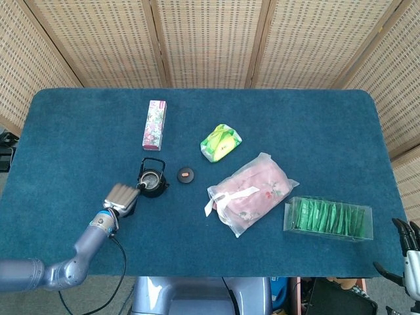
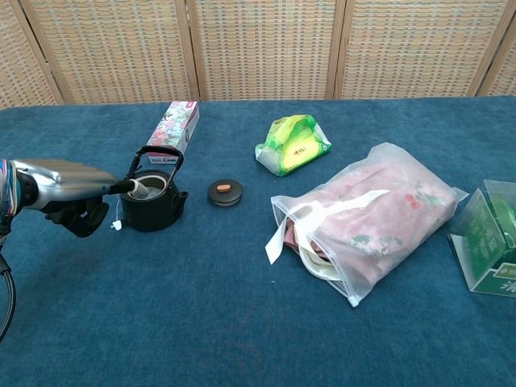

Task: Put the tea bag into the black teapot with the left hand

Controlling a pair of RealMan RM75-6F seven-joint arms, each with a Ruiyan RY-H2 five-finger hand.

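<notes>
Tea bag sits in the pot mouth, left hand at the rim.

Tea bag (image 2: 143, 189) lies inside the open black teapot (image 2: 153, 203), its string and tag draped over the pot's left side. Left hand (image 2: 68, 184) reaches in level from the left, fingers (image 2: 121, 187) at the rim; can't tell whether they grasp the bag or have let go. Lid (image 2: 225, 192) is parked just right of the pot, keeping the mouth free. Right hand (image 1: 408, 252) hangs idle, fingers apart, off the tabletop (image 1: 79, 151) edge.
</notes>
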